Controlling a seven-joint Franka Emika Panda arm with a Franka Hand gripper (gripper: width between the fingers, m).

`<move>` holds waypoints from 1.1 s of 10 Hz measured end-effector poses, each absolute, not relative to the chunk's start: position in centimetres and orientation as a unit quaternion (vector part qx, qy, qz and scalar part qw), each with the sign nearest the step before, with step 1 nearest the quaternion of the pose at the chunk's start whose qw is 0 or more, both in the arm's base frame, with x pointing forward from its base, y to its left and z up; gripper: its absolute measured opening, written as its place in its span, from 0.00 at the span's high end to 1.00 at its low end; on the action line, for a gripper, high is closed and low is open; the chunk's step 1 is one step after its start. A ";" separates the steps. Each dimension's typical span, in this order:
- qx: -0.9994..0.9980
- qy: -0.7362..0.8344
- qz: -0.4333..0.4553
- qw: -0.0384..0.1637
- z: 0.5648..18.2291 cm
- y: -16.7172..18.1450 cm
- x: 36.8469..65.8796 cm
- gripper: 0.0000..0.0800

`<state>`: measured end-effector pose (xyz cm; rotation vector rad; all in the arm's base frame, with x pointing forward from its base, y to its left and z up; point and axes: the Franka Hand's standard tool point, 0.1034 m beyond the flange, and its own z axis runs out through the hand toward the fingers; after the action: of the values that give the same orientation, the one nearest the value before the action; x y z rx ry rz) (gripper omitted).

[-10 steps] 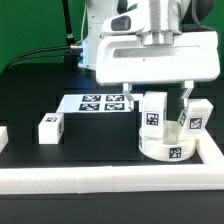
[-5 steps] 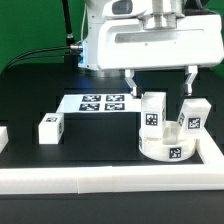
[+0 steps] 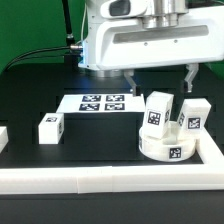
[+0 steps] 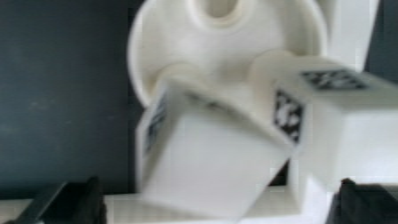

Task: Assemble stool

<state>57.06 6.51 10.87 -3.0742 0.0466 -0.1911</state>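
Note:
The round white seat [image 3: 168,147] lies at the exterior view's right. Two white tagged leg blocks stand on it: one [image 3: 156,112] leans slightly, the other [image 3: 195,117] stands beside it. A third leg block [image 3: 49,127] lies alone on the black table at the left. My gripper [image 3: 162,78] hangs open above the leaning leg and touches nothing. In the wrist view the seat [image 4: 210,45] shows as a disc, with the tilted leg [image 4: 214,140] and the second leg [image 4: 338,115] in front of it. The gripper [image 4: 217,203] has its dark fingertips [image 4: 71,200] wide apart.
The marker board [image 3: 104,103] lies flat behind the seat, toward the middle. A long white rail [image 3: 90,182] runs along the front and another [image 3: 214,150] up the right side, close to the seat. A small white piece [image 3: 3,137] sits at the left edge.
My gripper has risen away from the leg on the seat, with its fingers spread. The leg it stood around now leans slightly. The other parts have not moved.

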 end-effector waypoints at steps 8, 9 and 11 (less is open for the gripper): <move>-0.985 0.164 -0.045 0.038 10.7 5.8 56.8 0.19; -0.982 0.180 -0.044 0.040 10.8 5.7 56.9 0.19; -0.965 0.254 -0.040 0.048 10.8 5.8 56.8 0.19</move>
<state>56.84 5.83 10.75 -2.9435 0.7750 -0.1224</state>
